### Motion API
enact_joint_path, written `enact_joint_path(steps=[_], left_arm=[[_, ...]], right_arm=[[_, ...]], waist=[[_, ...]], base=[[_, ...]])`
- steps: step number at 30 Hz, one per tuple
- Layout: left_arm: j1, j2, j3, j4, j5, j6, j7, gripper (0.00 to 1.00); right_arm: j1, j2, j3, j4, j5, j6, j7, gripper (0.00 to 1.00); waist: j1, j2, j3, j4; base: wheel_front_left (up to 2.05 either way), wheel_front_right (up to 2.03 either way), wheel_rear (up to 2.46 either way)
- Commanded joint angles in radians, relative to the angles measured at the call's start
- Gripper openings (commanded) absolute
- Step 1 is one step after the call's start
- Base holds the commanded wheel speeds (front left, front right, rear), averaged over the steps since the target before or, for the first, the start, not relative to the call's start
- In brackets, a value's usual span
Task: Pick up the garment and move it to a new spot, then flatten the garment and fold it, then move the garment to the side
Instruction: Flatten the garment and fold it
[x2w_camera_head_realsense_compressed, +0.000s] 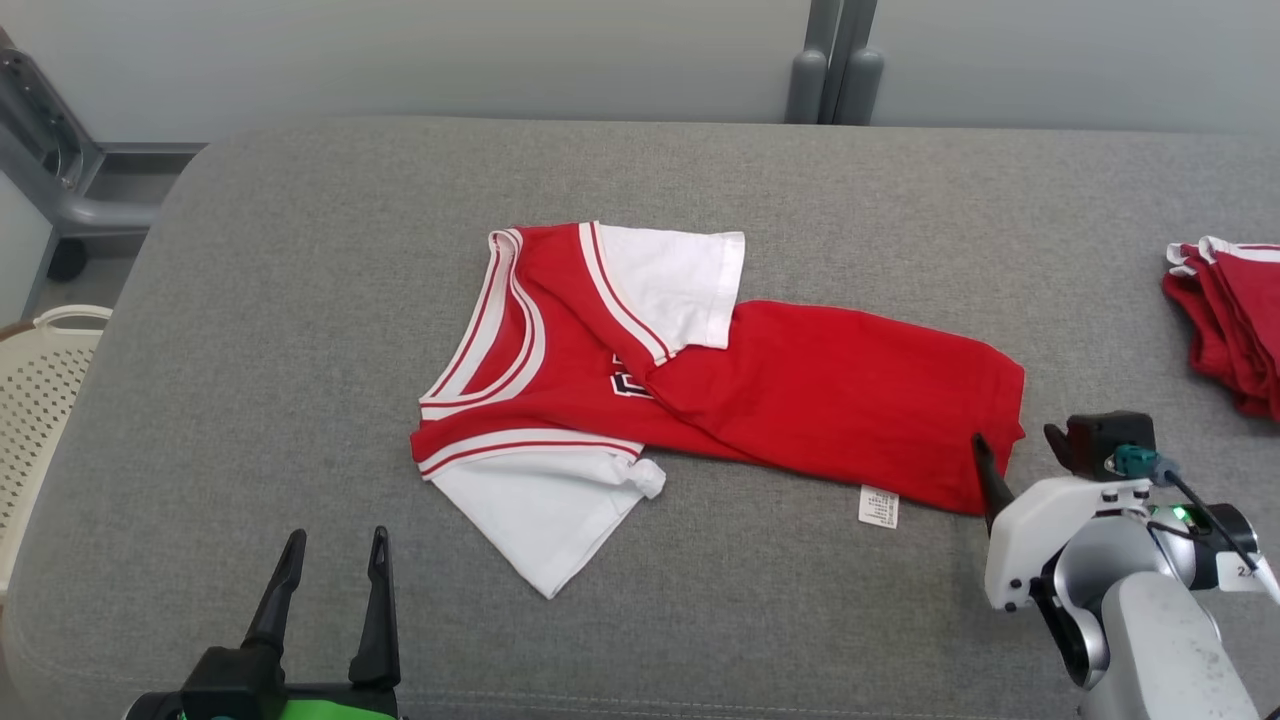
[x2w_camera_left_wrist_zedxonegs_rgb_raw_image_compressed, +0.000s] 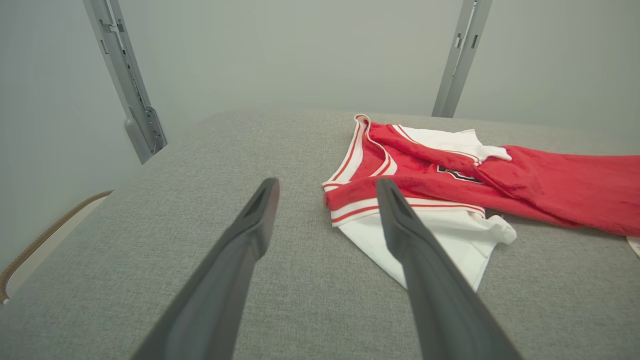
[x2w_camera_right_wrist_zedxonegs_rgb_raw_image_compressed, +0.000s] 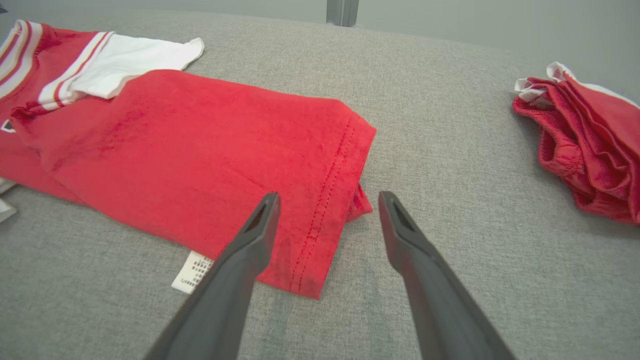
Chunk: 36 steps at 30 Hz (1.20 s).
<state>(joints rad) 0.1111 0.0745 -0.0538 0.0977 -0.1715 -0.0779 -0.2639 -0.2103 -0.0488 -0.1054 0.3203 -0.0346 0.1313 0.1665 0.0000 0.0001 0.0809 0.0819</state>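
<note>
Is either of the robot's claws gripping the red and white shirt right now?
No, the left gripper and right gripper are both open, and the shirt lies on the grey table.

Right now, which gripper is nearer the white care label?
Right. The right gripper is beside the care label; the left gripper is far off, past the white sleeve.

no legible text; print too small on care label (x2w_camera_head_realsense_compressed: 878, 506) of garment (x2w_camera_head_realsense_compressed: 830, 400)

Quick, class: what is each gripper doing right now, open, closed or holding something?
Left gripper: open, holding nothing.
Right gripper: open, holding nothing, poised at the hem corner of the garment.
</note>
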Motion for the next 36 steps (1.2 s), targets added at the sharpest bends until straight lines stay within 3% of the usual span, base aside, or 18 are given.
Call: enact_joint_path(steps=[1,11,12,15,17,24,30,36], left_arm=[[-0.019,-0.003,0.005,0.001,0.009,-0.006,0.000,1.00],[-0.044,-0.013,0.014,0.012,0.027,-0.020,0.000,1.00],[-0.044,-0.014,0.014,0.013,0.027,-0.022,0.000,1.00],[-0.046,-0.015,0.017,0.018,0.028,-0.027,0.000,1.00],[-0.046,-0.017,0.019,0.020,0.028,-0.027,0.000,1.00],[-0.048,-0.020,0.026,0.024,0.031,-0.030,0.000,1.00],[-0.061,-0.021,0.025,0.017,0.035,-0.036,0.000,1.00],[-0.090,-0.022,0.008,0.016,0.041,-0.042,0.000,1.00]], right_arm=[[-0.026,-0.004,-0.015,0.015,0.001,-0.001,0.009,1.00],[-0.107,-0.003,-0.043,0.108,-0.003,-0.001,0.006,1.00],[-0.109,-0.003,-0.042,0.116,-0.002,-0.001,0.005,0.90],[-0.117,-0.003,-0.036,0.135,-0.005,-0.001,-0.004,0.26],[-0.122,-0.003,-0.034,0.143,-0.006,-0.001,-0.011,0.00],[-0.153,-0.003,-0.036,0.138,-0.003,-0.001,-0.039,0.00],[-0.284,-0.006,-0.063,0.128,-0.029,-0.001,-0.009,0.00],[-0.465,-0.073,-0.101,0.219,-0.026,-0.001,0.020,0.00]], waist=[[0.0000,-0.0001,0.013,0.004],[0.0000,-0.0001,0.040,0.026],[0.0000,-0.0001,0.041,0.029],[0.0000,-0.0001,0.045,0.033],[0.0000,-0.0001,0.047,0.034],[0.0000,-0.0001,0.049,0.034],[0.0000,-0.0001,0.075,0.040],[0.0000,-0.0001,0.117,0.082]], base=[[0.00,0.00,0.00],[0.00,0.00,0.00],[0.00,0.00,0.00],[0.00,0.00,0.00],[0.00,0.00,0.00],[0.00,0.00,0.00],[0.00,0.00,0.00],[0.00,0.00,0.00]])
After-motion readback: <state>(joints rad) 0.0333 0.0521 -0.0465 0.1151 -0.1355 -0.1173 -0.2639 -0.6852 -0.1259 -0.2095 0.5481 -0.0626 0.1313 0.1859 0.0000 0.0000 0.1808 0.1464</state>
